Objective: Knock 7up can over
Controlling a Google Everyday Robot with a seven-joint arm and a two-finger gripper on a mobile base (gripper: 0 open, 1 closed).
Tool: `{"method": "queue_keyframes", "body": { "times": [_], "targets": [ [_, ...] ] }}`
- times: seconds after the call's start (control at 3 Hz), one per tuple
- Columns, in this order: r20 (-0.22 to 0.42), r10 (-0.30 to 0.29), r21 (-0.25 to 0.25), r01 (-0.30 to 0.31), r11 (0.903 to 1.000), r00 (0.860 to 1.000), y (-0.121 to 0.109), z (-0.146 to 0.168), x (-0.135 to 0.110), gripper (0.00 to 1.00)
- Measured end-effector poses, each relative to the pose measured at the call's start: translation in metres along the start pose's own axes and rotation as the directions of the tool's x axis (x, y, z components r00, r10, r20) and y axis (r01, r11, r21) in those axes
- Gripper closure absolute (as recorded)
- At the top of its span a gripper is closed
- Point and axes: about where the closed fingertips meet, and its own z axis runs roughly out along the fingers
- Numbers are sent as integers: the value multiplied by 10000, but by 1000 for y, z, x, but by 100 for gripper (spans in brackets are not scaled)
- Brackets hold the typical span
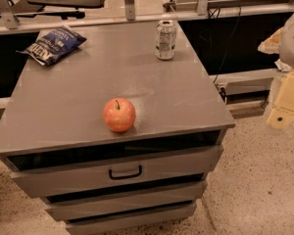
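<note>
- Gripper (286,103): cream, blocky, right of the cabinet (78,89); grip state cannot be told.
- Can (165,39): silver cylinder, green markings unreadable, upright at the matte grey top's back right.
- 1 glossy apple (119,114) near the front.

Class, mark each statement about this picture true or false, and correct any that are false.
1. The 7up can stands upright on the cabinet top. True.
2. The apple sits right next to the can at the far edge. False: it sits near the front edge, well apart from the can.
3. The blue chip bag lies at the far left corner of the top. True.
4. The claw is touching the can. False: it is at the right edge of the view, off to the side of the cabinet and apart from the can.
5. The top drawer has a dark handle. True.
</note>
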Motion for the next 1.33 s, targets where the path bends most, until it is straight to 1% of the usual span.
{"method": "queue_keyframes", "body": {
  "times": [0.33, 0.67, 1.0, 1.33],
  "targets": [
    [1, 0, 2, 0, 10000, 10000, 0, 0, 0, 0],
    [321, 101, 343, -112, 9993, 9994, -18, 12, 0, 0],
    [982, 276, 903, -365, 9952, 9948, -62, 42, -4, 0],
    [1912, 453, 1214, -694, 9902, 9805, -115, 73, -17, 0]
  ]
}}
